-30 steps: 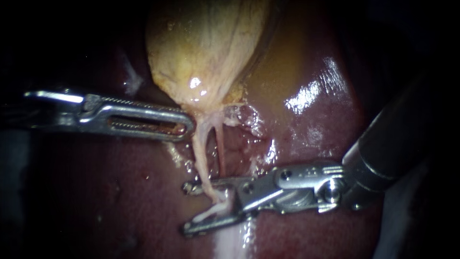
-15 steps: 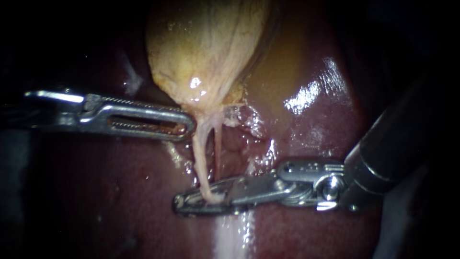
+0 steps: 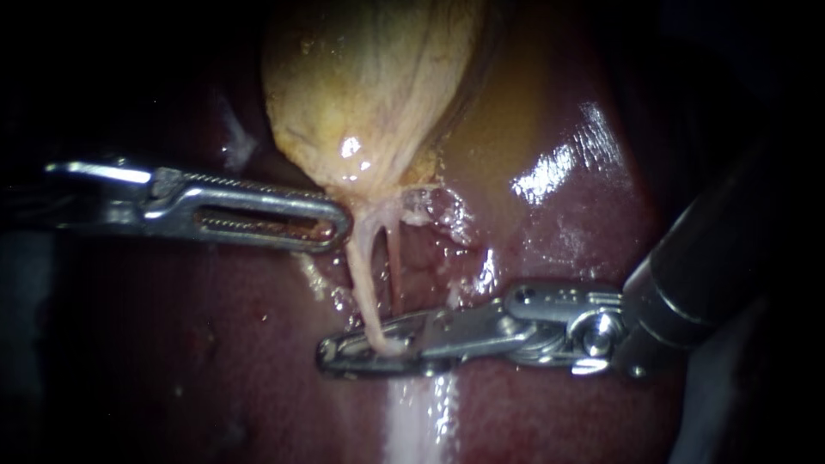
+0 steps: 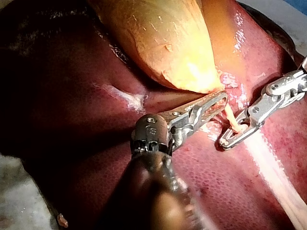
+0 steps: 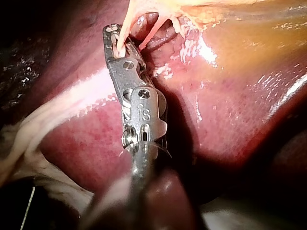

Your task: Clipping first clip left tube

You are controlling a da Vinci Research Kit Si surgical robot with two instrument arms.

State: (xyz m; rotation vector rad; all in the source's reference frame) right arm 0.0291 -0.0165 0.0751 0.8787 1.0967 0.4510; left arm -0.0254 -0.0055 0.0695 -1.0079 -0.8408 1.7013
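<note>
The yellow gallbladder [image 3: 369, 86] narrows at its lower end into two pale tubes. The left tube [image 3: 361, 275] runs down into my right instrument [image 3: 331, 354], whose long jaws are shut on it from both sides. The thinner right tube [image 3: 394, 266] lies just beside it, outside the jaws. My left instrument [image 3: 337, 228] comes in level from the left and its slotted jaws are shut on the gallbladder's neck. The left wrist view shows those jaws [image 4: 218, 100] under the gallbladder [image 4: 163, 38]. In the right wrist view the jaws [image 5: 111, 31] pinch the tube [image 5: 127, 26].
Dark red, wet liver [image 3: 559, 215] surrounds the tubes and shines at the right. A pale streak [image 3: 417, 430] runs down the liver below my right instrument's jaws. Ragged tissue [image 3: 438, 210] sits to the right of the gallbladder's neck.
My right instrument's jaws, open around the left tube one second ago, have closed on it and since shifted slightly right. The left instrument has stayed still.
</note>
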